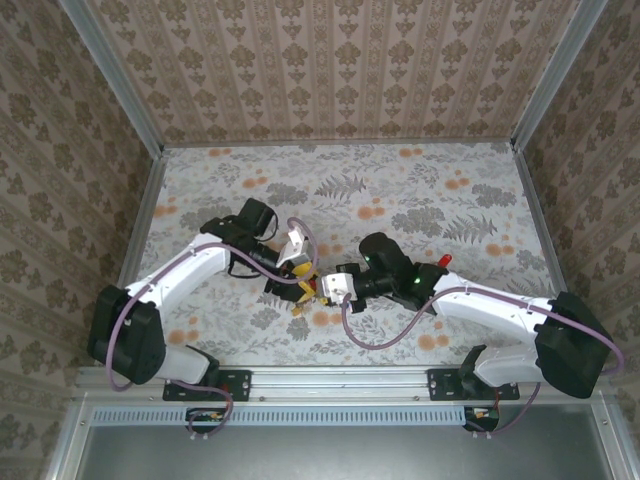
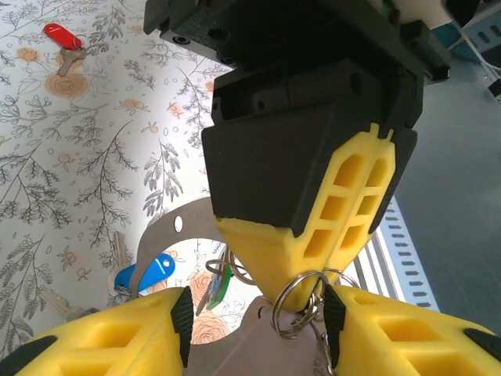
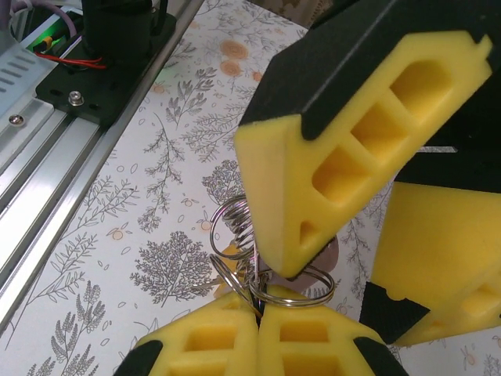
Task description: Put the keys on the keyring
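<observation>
Both arms meet nose to nose over the near middle of the floral table (image 1: 450, 190). The left gripper (image 2: 257, 317) has its yellow fingers (image 2: 102, 337) spread, with a clear gap between the black pads. In that gap sit the tip of the other arm's finger and a bunch of silver split rings (image 2: 301, 301). Whether the left pads touch the rings cannot be told. The right gripper (image 3: 258, 313) has its fingers (image 3: 196, 345) pressed together, pinching the split rings at the seam of the tips. One coil of wire stands up just left of the grip and another loop lies flat to its right. The keyring (image 2: 168, 235) shows in the left wrist view as a flat grey-brown band with a small hole, curving out from behind the right gripper's finger. A surface of the same colour shows low between the left fingers. The blue key (image 2: 145, 274) lies behind the band, showing on both sides of it. The green key (image 2: 221, 286) hangs just under the band, by a ring near the right gripper's fingertip. The red key (image 2: 61, 35) lies alone on the table, well apart from the grippers. In the top view it sits to their right, against the far side of the right arm.
</observation>
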